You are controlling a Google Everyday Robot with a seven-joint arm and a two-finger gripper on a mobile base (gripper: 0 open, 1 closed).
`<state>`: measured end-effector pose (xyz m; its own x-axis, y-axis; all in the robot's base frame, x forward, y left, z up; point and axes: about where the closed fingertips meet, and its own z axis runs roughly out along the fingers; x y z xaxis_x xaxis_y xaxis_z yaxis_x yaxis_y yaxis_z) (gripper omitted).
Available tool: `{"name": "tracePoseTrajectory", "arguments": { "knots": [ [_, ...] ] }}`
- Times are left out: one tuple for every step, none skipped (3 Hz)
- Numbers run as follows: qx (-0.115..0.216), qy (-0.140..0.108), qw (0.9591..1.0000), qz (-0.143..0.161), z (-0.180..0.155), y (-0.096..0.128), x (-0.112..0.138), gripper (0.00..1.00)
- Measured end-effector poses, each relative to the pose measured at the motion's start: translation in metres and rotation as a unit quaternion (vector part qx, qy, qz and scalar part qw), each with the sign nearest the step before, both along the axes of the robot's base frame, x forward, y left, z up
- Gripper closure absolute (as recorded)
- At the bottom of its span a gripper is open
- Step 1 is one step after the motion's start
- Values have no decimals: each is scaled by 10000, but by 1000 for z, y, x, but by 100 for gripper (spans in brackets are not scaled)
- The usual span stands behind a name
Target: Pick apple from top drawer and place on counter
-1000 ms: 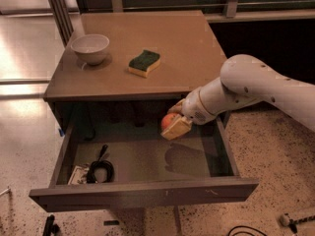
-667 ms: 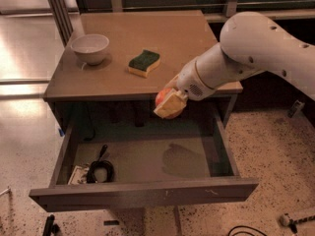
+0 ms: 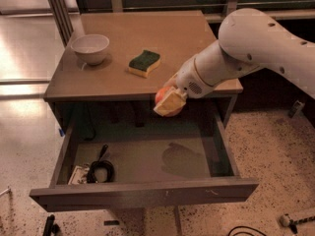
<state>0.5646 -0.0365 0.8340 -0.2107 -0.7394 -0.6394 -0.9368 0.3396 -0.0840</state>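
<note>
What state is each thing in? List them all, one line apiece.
Apple: gripped in the tool, in the air over the drawer, not yet on the counter.
Tool: shut on the apple, at the counter's front edge.
Top drawer: pulled open.
Counter: bears the bowl and sponge.
Bowl: upright, looks empty.
Sponge: flat, green side up.
Black cable: coiled in the drawer's front left.
</note>
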Motion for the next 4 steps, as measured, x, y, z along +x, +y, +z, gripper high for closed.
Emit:
{"name": "tracePoseTrajectory", "arguments": {
  "knots": [
    [-70, -51, 9999, -104, 10, -8, 18, 100],
    [7, -74, 9998, -209, 20, -14, 41, 100],
    [239, -81, 9992, -318, 28, -19, 66, 100],
    [485, -61, 9980, -400, 31, -20, 90, 100]
  ]
}}
